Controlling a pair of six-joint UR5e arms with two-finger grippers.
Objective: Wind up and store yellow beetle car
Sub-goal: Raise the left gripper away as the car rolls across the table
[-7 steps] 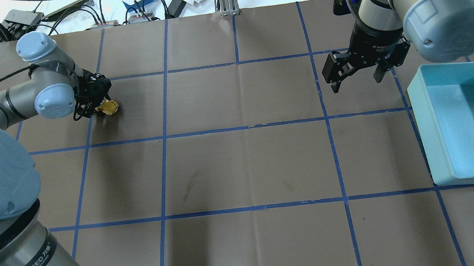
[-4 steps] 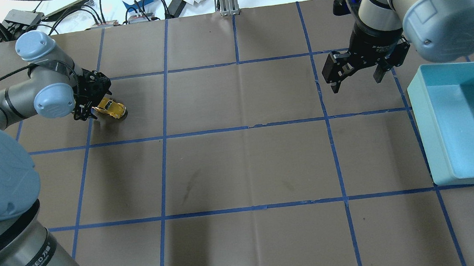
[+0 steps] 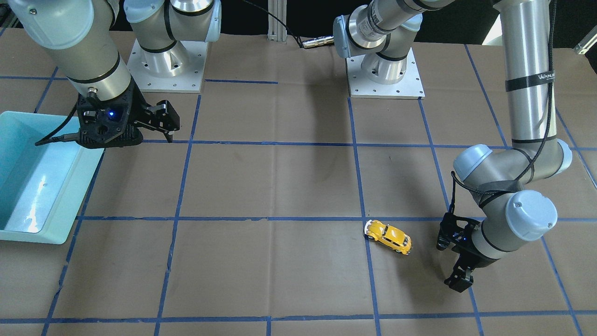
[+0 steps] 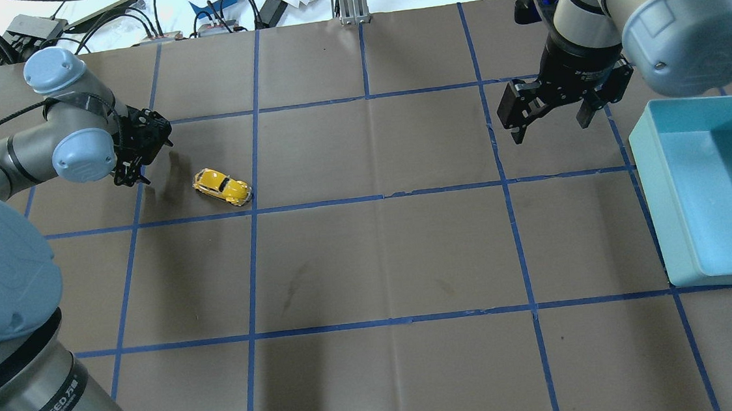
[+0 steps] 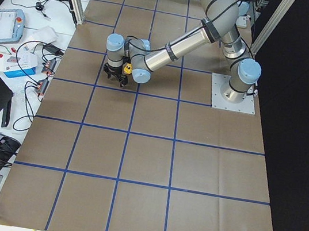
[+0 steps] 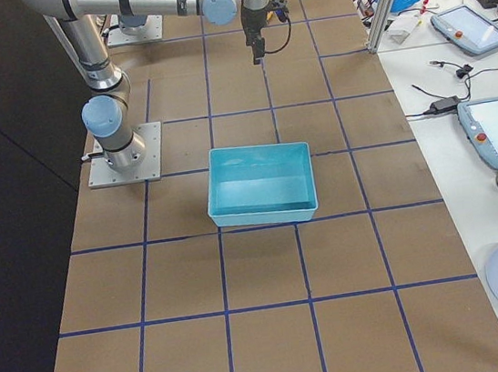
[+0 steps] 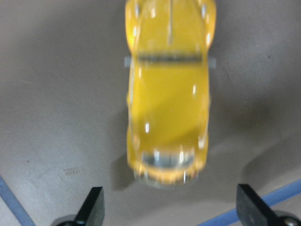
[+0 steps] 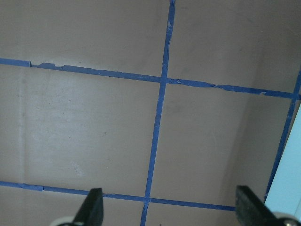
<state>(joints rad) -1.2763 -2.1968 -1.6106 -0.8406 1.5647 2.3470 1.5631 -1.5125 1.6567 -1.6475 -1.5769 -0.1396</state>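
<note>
The yellow beetle car [image 4: 222, 187] stands free on its wheels on the brown table, just above a blue tape line. It also shows in the front-facing view [image 3: 388, 236]. My left gripper [image 4: 152, 161] is open and empty, low over the table, a short way to the car's left. In the left wrist view the car [image 7: 168, 89] is blurred and lies beyond the open fingertips [image 7: 95, 203], apart from them. My right gripper [image 4: 549, 127] is open and empty, hanging above the table at the far right; its wrist view shows only table, tape and the edge of the light blue bin.
A light blue bin [image 4: 647, 164] stands open at the table's right edge, also in the front-facing view [image 3: 46, 233] and the exterior right view [image 6: 262, 214]. Blue tape lines grid the table. Cables and devices lie beyond the far edge.
The left gripper let go of the car. The car rolled away to the right, from between the fingers to about a car's length clear of them. The right arm has not moved.
</note>
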